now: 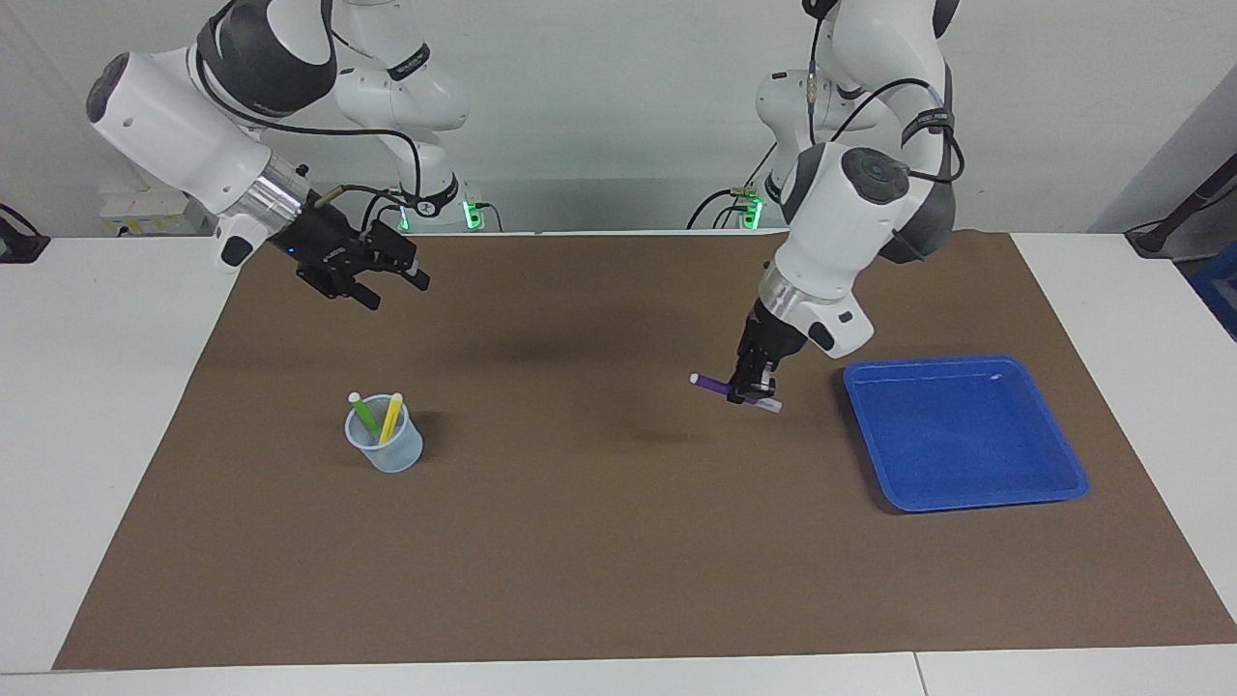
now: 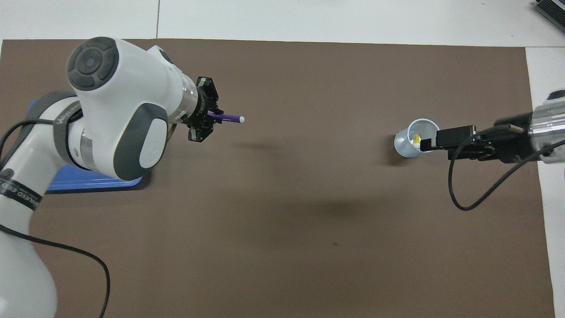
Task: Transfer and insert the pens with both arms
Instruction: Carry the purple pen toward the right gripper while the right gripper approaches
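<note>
My left gripper (image 1: 755,391) is shut on the purple pen (image 1: 713,386) and holds it roughly level, well above the brown mat, beside the blue tray (image 1: 966,440). The pen's whitish tip points toward the right arm's end of the table. In the overhead view, the pen (image 2: 229,118) sticks out of the left gripper (image 2: 211,120). The green pen (image 1: 364,415) and the yellow pen (image 1: 390,417) stand in a clear cup (image 1: 387,452). My right gripper (image 1: 391,280) is open and empty, raised above the mat. In the overhead view, the right gripper (image 2: 430,143) partly covers the cup (image 2: 404,145).
The blue tray holds nothing and lies at the left arm's end of the mat; the overhead view shows only a corner of it (image 2: 88,183). The brown mat (image 1: 599,541) covers most of the white table. A black cable (image 2: 459,194) hangs from the right wrist.
</note>
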